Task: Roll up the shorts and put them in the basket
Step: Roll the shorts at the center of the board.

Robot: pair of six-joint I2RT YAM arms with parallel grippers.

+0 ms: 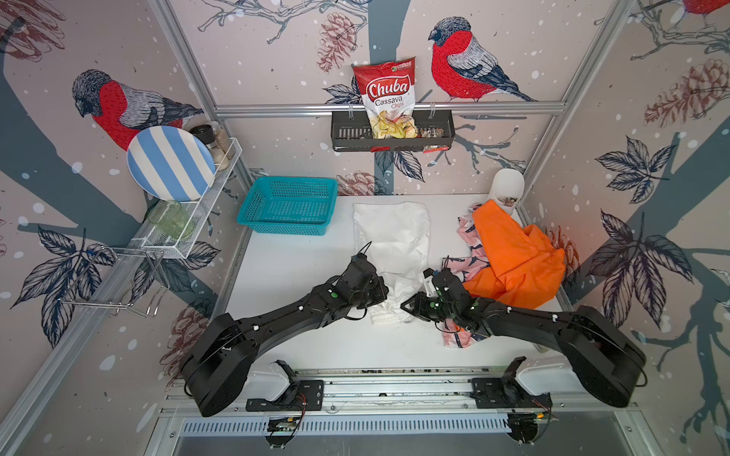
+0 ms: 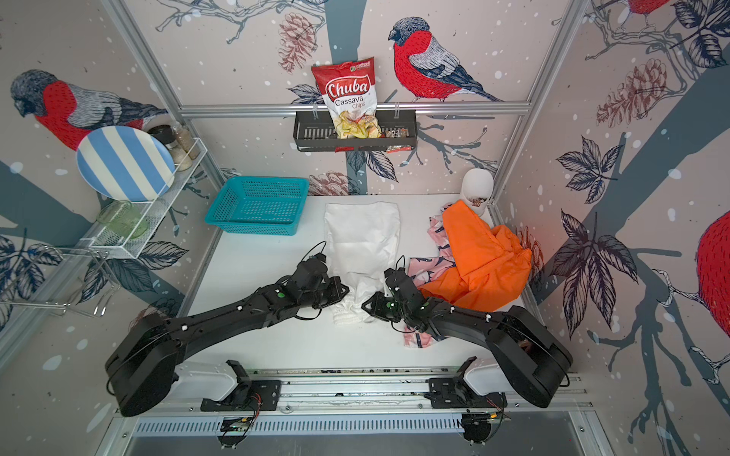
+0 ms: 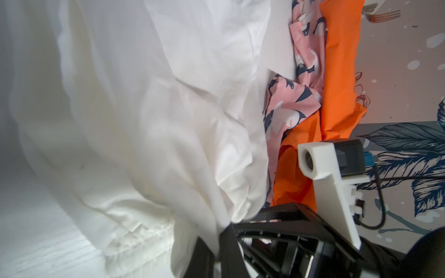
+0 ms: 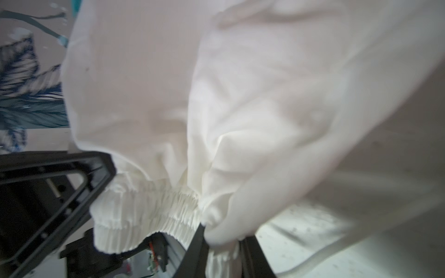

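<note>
Nearest me, both arms reach low over the table [image 1: 316, 343], wrists turned inward so the pincers face each other across the waistband [image 1: 389, 314] of the white shorts [image 1: 395, 237]. The left gripper [image 1: 382, 294] is clenched on one end. The right gripper [image 1: 405, 306] is still closing on the other, with cloth between its jaws in the wrist view. I'd guess holding both corners lets them start an even roll. The legs lie flat beyond. To the right, the pink shorts [image 1: 474, 262] lie partly under the orange shorts [image 1: 509, 256], unrolled. A basket [image 1: 276, 229] sits far back.
</note>
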